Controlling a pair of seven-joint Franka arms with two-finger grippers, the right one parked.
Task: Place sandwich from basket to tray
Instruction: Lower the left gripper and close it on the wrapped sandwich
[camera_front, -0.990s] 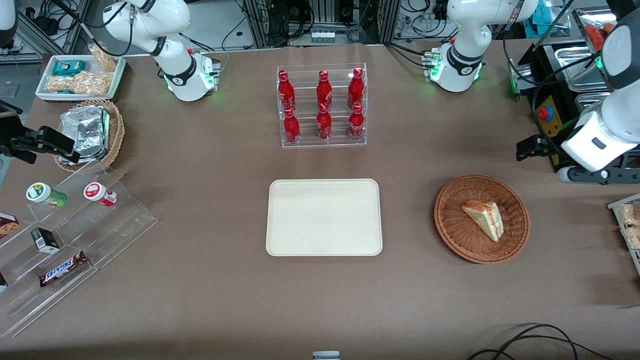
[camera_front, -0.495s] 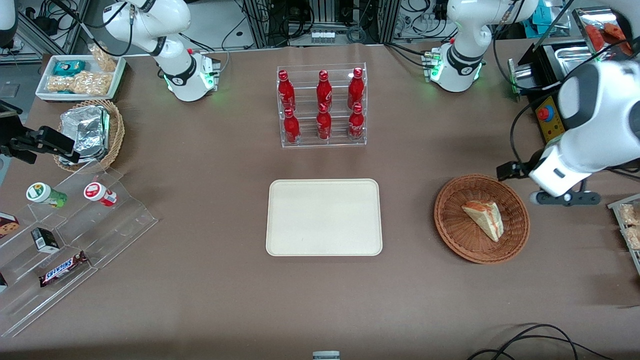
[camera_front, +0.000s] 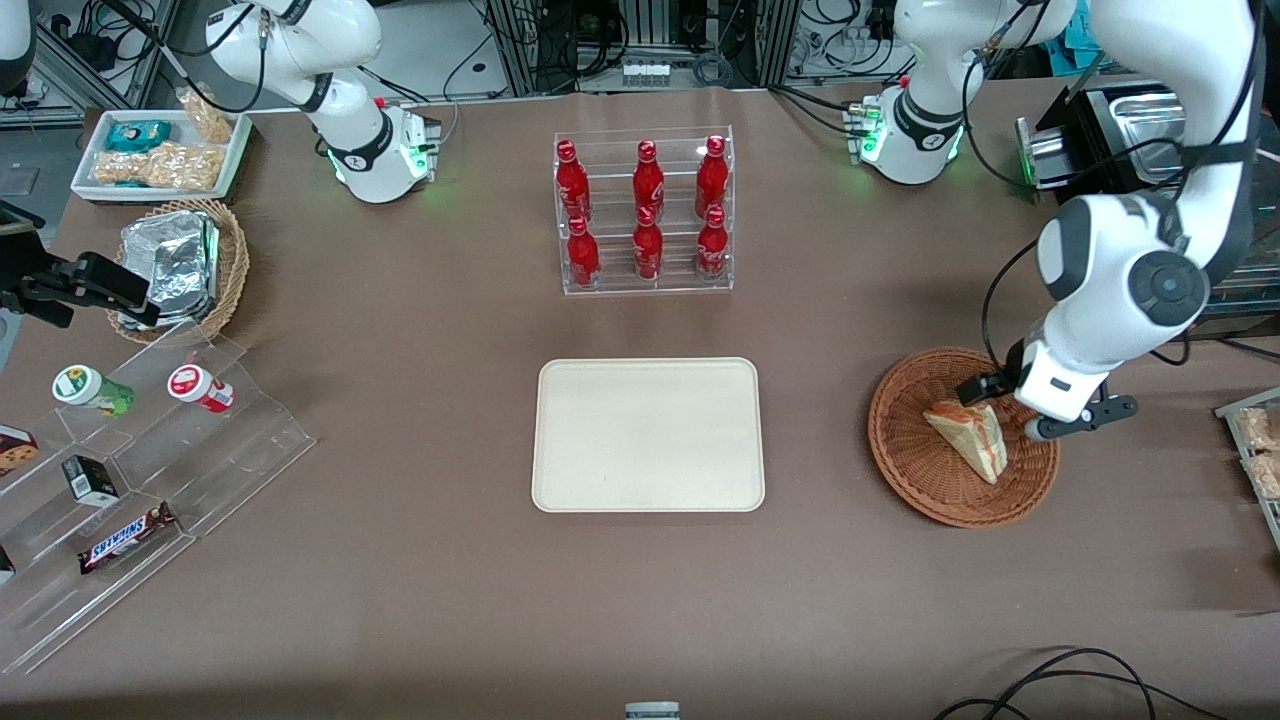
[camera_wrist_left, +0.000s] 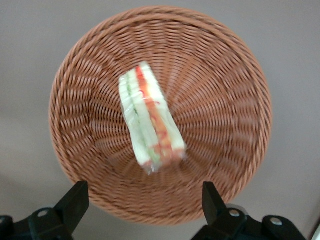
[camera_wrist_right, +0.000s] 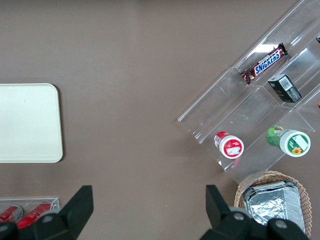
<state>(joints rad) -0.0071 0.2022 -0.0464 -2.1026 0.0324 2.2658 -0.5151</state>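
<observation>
The sandwich (camera_front: 968, 437), a pale wedge with orange-red and green filling, lies in the round reddish-brown basket (camera_front: 900, 460) toward the working arm's end of the table. My left gripper (camera_front: 1030, 405) hovers over the basket's rim, just beside the sandwich, open with nothing in it. In the left wrist view the sandwich (camera_wrist_left: 150, 120) sits mid-basket (camera_wrist_left: 225, 100), ahead of the gripper (camera_wrist_left: 142, 200) and its wide-apart fingers (camera_wrist_left: 75, 200). The cream tray (camera_front: 648, 435) lies bare at the table's middle; the right wrist view shows part of the tray (camera_wrist_right: 27, 122).
A clear rack of red bottles (camera_front: 645, 210) stands farther from the front camera than the tray. Toward the parked arm's end are a stepped acrylic shelf (camera_front: 130, 470) with snacks, a lighter basket of foil packets (camera_front: 180, 265) and a white snack tray (camera_front: 160, 155).
The left arm has come almost straight down, bringing the open gripper lower over the basket's rim. The sandwich has not moved.
</observation>
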